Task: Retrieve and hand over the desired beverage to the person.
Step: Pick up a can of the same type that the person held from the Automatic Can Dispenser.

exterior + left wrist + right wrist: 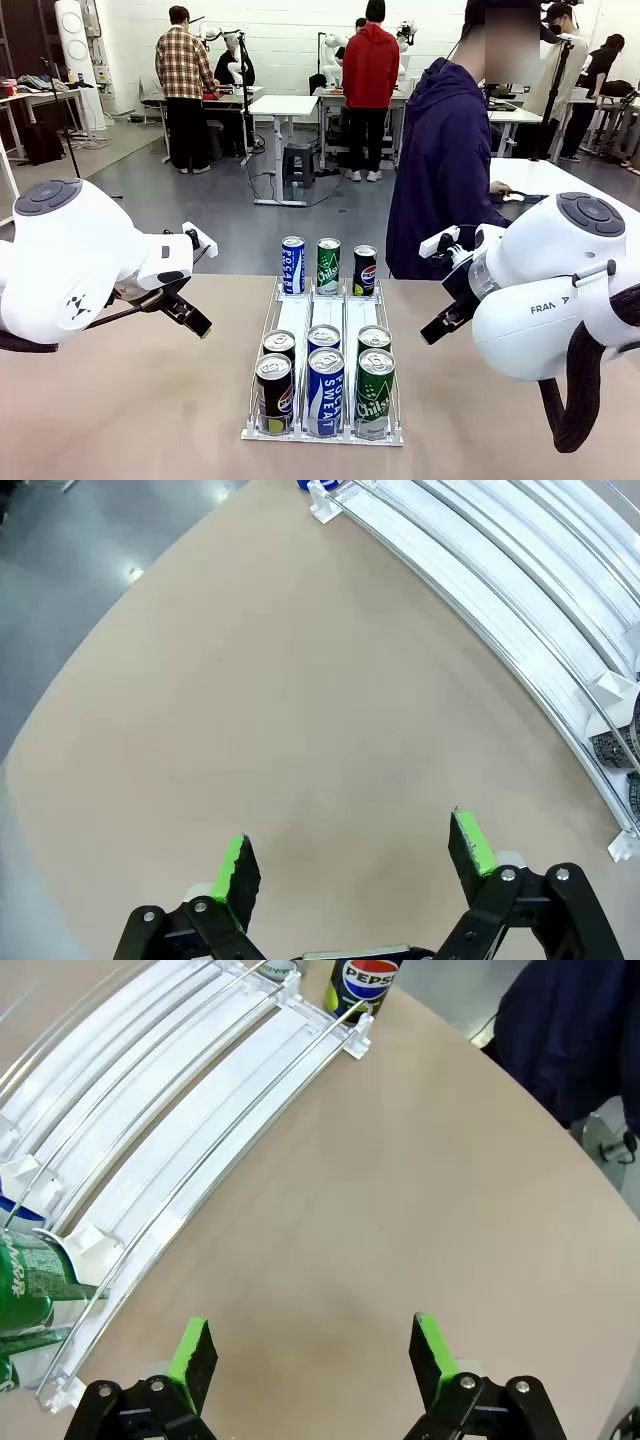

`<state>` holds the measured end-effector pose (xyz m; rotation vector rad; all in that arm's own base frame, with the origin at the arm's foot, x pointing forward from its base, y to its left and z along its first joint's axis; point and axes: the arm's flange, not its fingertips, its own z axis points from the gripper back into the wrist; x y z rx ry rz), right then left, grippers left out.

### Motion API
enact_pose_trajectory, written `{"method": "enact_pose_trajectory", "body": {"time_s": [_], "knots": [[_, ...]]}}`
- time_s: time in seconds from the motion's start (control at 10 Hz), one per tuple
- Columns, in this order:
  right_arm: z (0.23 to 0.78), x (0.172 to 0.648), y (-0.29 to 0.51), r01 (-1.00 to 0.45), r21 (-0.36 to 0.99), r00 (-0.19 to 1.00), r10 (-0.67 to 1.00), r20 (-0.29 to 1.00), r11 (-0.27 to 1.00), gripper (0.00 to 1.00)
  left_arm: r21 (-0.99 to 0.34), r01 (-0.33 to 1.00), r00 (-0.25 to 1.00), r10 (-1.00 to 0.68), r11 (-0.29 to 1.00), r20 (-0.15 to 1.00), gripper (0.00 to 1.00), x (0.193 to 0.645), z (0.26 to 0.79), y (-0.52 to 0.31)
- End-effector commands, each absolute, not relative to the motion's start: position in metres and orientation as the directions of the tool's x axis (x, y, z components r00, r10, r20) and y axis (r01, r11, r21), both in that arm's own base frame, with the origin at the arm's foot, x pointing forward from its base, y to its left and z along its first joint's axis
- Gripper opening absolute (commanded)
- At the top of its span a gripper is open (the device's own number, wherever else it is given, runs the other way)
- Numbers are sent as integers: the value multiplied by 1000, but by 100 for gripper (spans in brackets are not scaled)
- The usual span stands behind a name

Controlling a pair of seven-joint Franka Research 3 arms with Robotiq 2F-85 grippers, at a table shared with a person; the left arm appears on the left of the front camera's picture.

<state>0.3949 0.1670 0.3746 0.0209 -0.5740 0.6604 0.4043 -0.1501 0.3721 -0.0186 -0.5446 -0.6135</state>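
The handover looks barely begun, with no can lifted and none in the person's hands. On the left, the left end effector (352, 855) hangs over bare tabletop (120, 400) with its green pads spread wide and nothing between them, and the white can rack (295, 318) is off to its side rather than under it. The rack sits at the middle of the tabletop and is only partly filled. At the near end, two black Pepsi cans (275, 392) fill the left lane, two blue Pocari Sweat cans (325, 390) the middle lane and two green Chilsung cans (375, 392) the right lane. At the far end stand a single Pocari Sweat can (292, 265), a single green can (328, 265) and a single Pepsi can (365, 270), one per lane. Every can stands upright and untouched. The person (440, 170), in a dark purple hooded jacket, stands at the far edge just right of the rack, turned sideways with no hand reaching toward the robot. Nothing shows which drink is wanted. On the right, the right end effector (312, 1348) is likewise wide open and empty over bare tabletop beside the rack's right rail. What is left, by my reading, is the whole job: settling on the can, reaching into its lane, closing on it, lifting it clear and carrying it across to the person.
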Motion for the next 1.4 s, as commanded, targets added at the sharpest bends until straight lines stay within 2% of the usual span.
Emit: {"method": "enact_pose_trajectory", "body": {"time_s": [0.0,1.3], "knots": [[374,395,167,-585,-159,641,574,510,795,100,141,552,682,-542,822,491,100,404,372,-150],[374,395,167,-585,-159,641,574,510,795,100,141,552,682,-542,822,491,100,404,372,-150]]}}
